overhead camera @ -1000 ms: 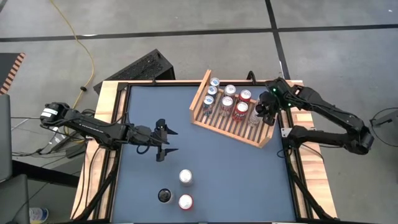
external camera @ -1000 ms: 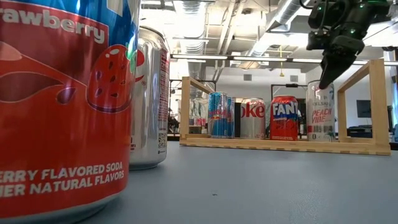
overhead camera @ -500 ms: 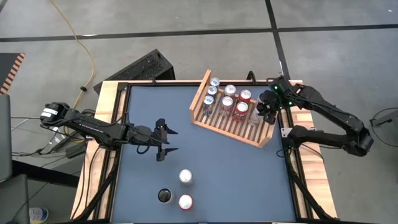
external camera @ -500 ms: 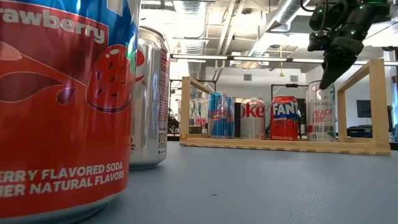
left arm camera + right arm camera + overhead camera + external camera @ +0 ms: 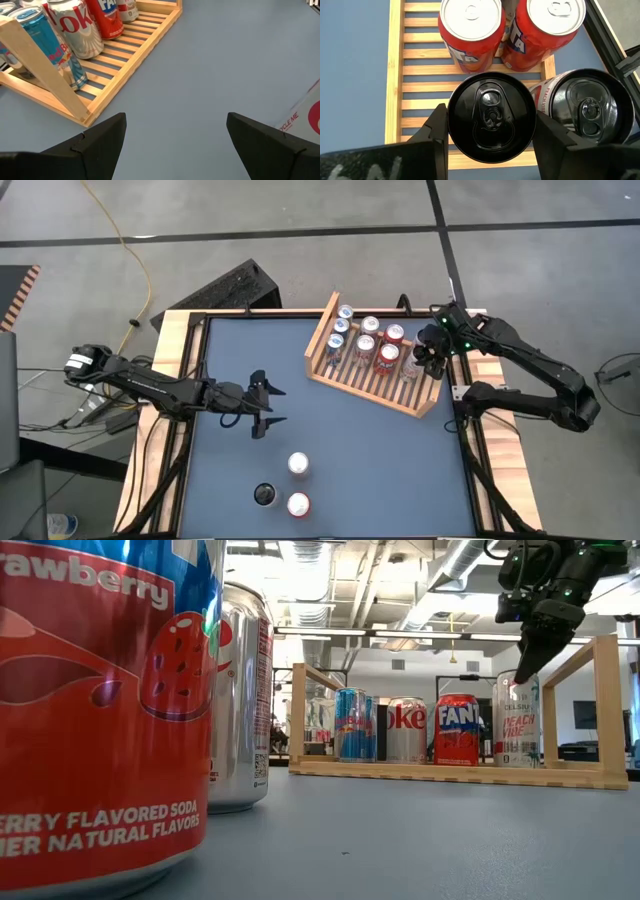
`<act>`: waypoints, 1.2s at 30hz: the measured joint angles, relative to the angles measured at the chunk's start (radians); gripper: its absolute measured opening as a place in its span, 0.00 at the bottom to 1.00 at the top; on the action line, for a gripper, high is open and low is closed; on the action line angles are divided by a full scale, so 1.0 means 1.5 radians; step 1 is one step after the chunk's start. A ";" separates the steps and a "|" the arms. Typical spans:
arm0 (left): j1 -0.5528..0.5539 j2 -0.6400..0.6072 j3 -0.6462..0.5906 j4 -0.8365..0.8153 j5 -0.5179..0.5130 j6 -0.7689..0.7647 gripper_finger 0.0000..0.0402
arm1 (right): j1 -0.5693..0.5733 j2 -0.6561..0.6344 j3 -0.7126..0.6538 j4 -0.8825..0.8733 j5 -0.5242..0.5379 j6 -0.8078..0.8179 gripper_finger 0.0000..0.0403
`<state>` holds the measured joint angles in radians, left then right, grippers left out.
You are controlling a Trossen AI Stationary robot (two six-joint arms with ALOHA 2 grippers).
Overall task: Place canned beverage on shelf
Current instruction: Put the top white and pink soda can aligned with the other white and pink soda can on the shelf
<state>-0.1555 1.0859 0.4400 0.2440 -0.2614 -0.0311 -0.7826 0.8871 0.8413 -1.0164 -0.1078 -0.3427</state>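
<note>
The light wooden shelf [image 5: 368, 383] stands at the table's far right and holds several upright cans on its slats [image 5: 420, 80]. My right gripper [image 5: 490, 116] is over the shelf's right end [image 5: 429, 360], part open around the top of a black-topped can [image 5: 491, 117]. Beside this can stands a second black-topped can with a peach label [image 5: 590, 110]. The low view shows the gripper [image 5: 524, 668] at the top of a peach-labelled can [image 5: 517, 725]. My left gripper [image 5: 272, 407] is open and empty over the table's middle left, and its wrist view [image 5: 175, 125] faces the shelf [image 5: 135, 55]. My right gripper has the black-topped can's top between its two fingers, not closed on it. The fingers come from above, pointing down. The can stands upright on the shelf's slats, next to the peach-labelled can and near two red cans [image 5: 470, 30].
Three loose cans stand near the table's front edge: a silver-topped one [image 5: 298, 465], a black-topped one [image 5: 265, 495] and a red one [image 5: 298, 505]. In the low view the strawberry can [image 5: 100, 710] and a silver can [image 5: 240, 700] fill the left. A black metal frame [image 5: 180, 340] rims the blue table top.
My right gripper has shifted a little toward the table's far right corner at the shelf's right end, still around the can's top. The can stands upright on the slats.
</note>
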 joint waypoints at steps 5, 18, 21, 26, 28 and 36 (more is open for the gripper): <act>0.000 0.000 0.000 0.000 -0.001 -0.001 0.83 | 0.000 0.000 0.000 -0.005 0.003 0.027 0.52; 0.000 0.000 0.000 0.000 -0.008 -0.005 0.83 | 0.016 0.001 0.012 -0.052 0.042 0.078 0.68; 0.000 0.000 0.000 0.000 -0.008 -0.005 0.83 | 0.028 0.001 0.040 -0.061 0.041 0.099 0.68; 0.000 0.000 0.000 -0.001 -0.008 -0.005 0.83 | 0.043 0.001 0.099 -0.094 0.041 0.122 0.69; 0.000 0.000 0.000 -0.001 -0.008 -0.006 0.83 | 0.048 0.001 0.122 -0.110 0.046 0.129 0.69; 0.000 0.000 0.000 -0.001 -0.018 -0.007 0.83 | 0.147 0.006 0.147 -0.075 0.108 0.175 0.67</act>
<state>-0.1558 1.0859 0.4400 0.2420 -0.2889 -0.0419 -0.5628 0.8954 1.0620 -1.1286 0.0537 -0.0802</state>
